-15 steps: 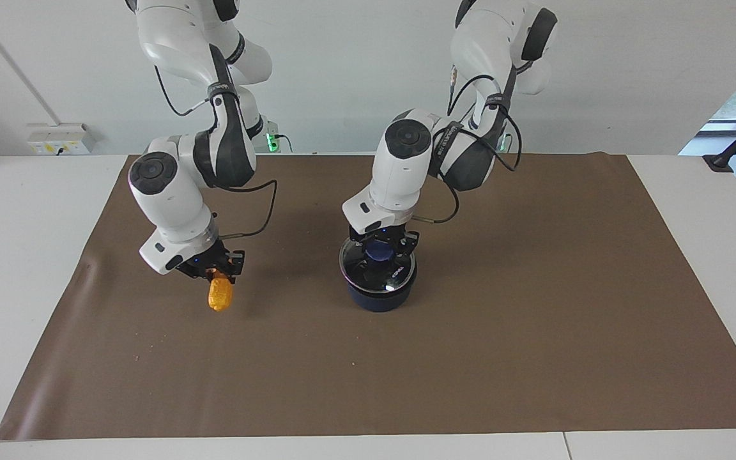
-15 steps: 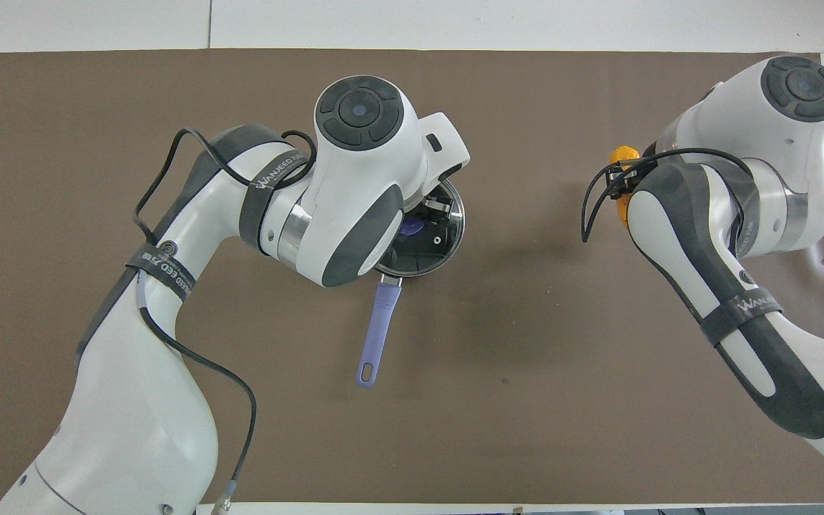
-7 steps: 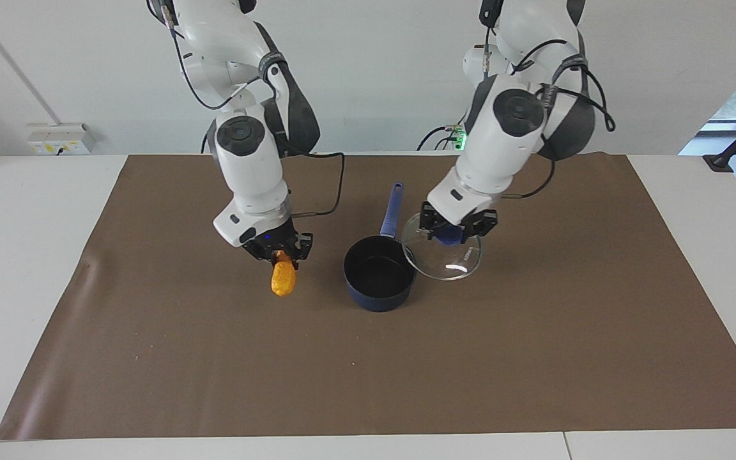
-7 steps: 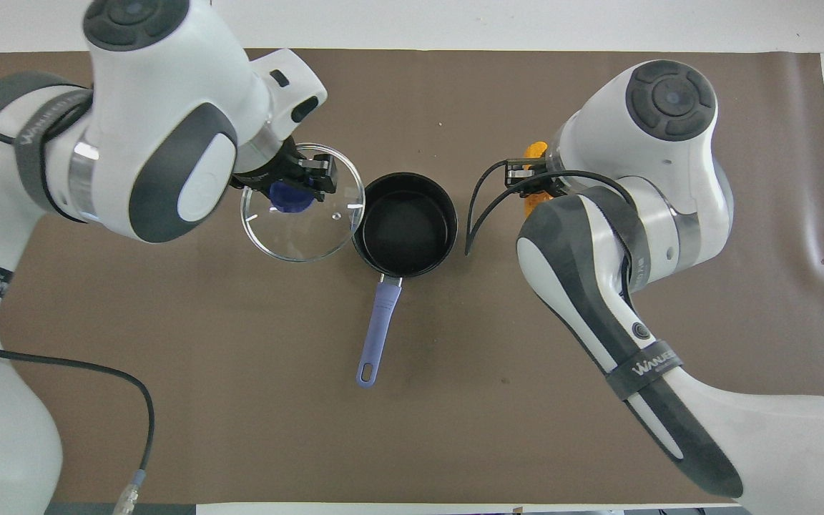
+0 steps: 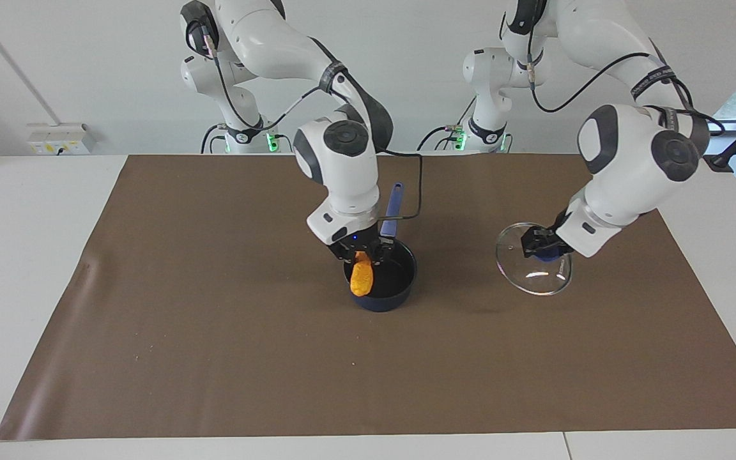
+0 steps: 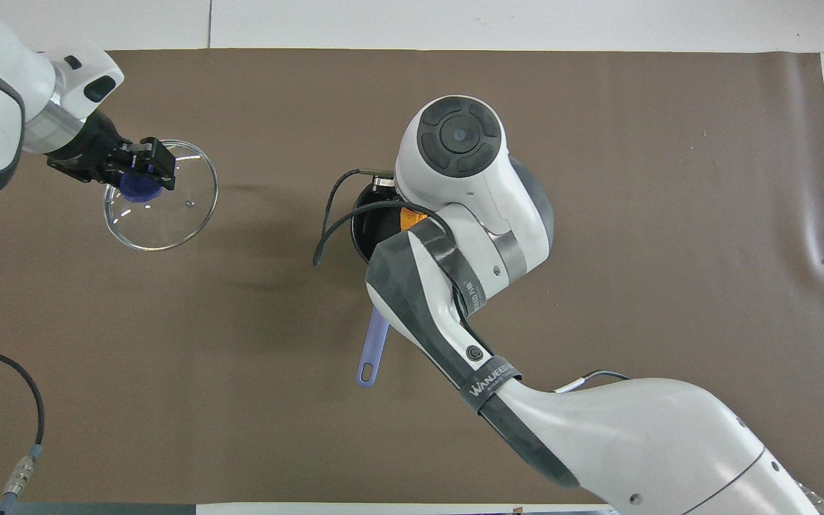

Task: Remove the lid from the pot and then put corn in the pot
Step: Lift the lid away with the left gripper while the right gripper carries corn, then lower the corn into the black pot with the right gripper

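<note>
Our right gripper (image 5: 362, 255) squeezes the corn (image 5: 361, 278) just above the pot (image 5: 381, 281), so it can drop in. Our left gripper (image 5: 539, 247) pinches the lid (image 5: 533, 269) away from the pot to keep it open.

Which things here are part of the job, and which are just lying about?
Part of the job:
- small orange-yellow corn cob, held by the right gripper over the pot
- dark navy saucepan
- clear glass lid, blue knob held by the left gripper

Lying about:
- only the brown mat
</note>
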Robot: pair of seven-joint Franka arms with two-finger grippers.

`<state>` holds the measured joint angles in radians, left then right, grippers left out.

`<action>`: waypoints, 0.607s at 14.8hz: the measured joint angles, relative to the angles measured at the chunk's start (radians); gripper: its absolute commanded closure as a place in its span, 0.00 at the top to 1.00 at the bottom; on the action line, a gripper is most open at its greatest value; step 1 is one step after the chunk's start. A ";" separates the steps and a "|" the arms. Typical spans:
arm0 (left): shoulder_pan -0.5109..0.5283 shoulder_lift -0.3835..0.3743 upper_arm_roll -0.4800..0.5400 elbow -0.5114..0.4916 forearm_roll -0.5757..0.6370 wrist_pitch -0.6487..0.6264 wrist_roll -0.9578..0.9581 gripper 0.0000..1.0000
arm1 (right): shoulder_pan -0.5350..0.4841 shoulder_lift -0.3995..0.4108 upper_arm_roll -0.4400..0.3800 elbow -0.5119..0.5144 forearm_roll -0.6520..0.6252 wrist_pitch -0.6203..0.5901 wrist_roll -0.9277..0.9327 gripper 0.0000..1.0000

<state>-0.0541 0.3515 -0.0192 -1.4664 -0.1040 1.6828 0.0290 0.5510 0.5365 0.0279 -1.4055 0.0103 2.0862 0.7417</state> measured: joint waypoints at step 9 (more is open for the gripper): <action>0.159 -0.155 0.003 -0.404 0.035 0.349 0.123 0.02 | 0.043 0.022 -0.010 -0.081 0.000 0.052 0.054 0.00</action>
<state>0.1052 0.1961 -0.0166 -1.8705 -0.0688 2.0318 0.1520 0.5941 0.5586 0.0182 -1.4868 0.0103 2.1385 0.7955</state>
